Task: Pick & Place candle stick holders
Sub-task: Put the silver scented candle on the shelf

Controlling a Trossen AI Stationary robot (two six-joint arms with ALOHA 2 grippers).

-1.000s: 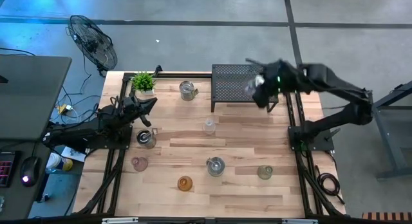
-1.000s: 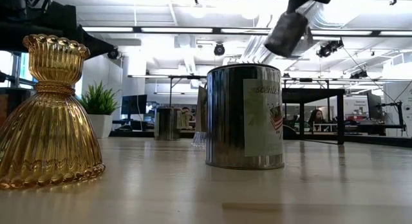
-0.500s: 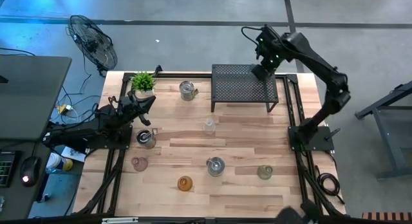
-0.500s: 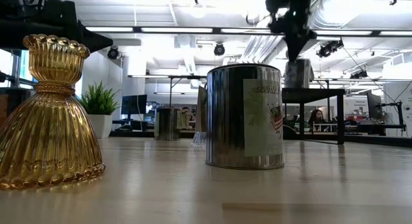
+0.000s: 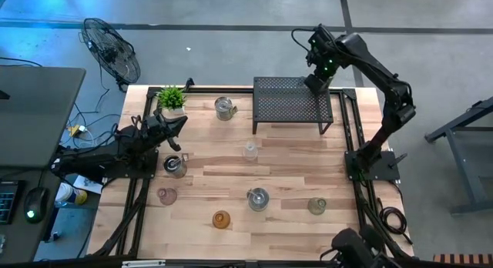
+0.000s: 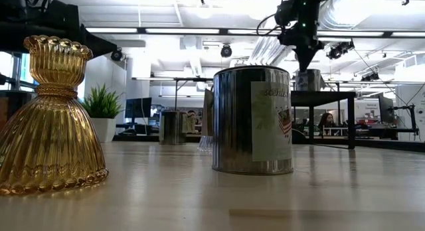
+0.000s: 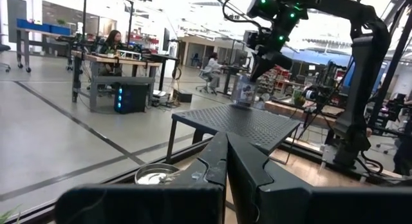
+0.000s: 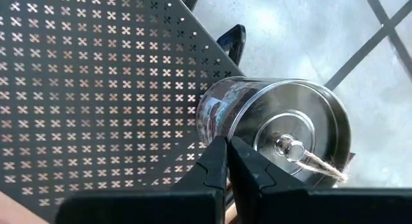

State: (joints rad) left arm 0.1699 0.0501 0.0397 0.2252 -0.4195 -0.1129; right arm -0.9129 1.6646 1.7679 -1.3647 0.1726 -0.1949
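My right gripper (image 5: 314, 81) is over the far right corner of the black mesh rack (image 5: 289, 105), shut on a silvery glass holder (image 8: 277, 130) that stands on the rack; the holder also shows in the low view (image 6: 307, 79). My left gripper (image 5: 182, 123) waits shut and empty near the table's left edge, beside the potted plant (image 5: 171, 97). Other holders stand on their bases on the table: silvery ones (image 5: 224, 108) (image 5: 176, 166) (image 5: 258, 198), a clear one (image 5: 250, 151), a pink one (image 5: 166, 195), an amber one (image 5: 221, 219) and a greenish one (image 5: 316, 206). My right gripper has the holder by its upper rim (image 8: 209, 137), the fingers shut together. They come from above, pointing down. The holder stands upright with its bottom on the rack's mesh top (image 8: 96, 89). The fingertips hide the exact place of contact.
The rack stands at the table's far edge, right of centre. A floor fan (image 5: 112, 48) and a desk (image 5: 31, 106) are off the table's left side. In the low view the amber holder (image 6: 50, 118) and a silvery one (image 6: 254, 121) stand close to the camera.
My right gripper has carried the silvery holder toward the table's far edge, to the rack's far right corner, and gone down. The holder hung tilted and clear below the fingers; now it stands upright on the rack.
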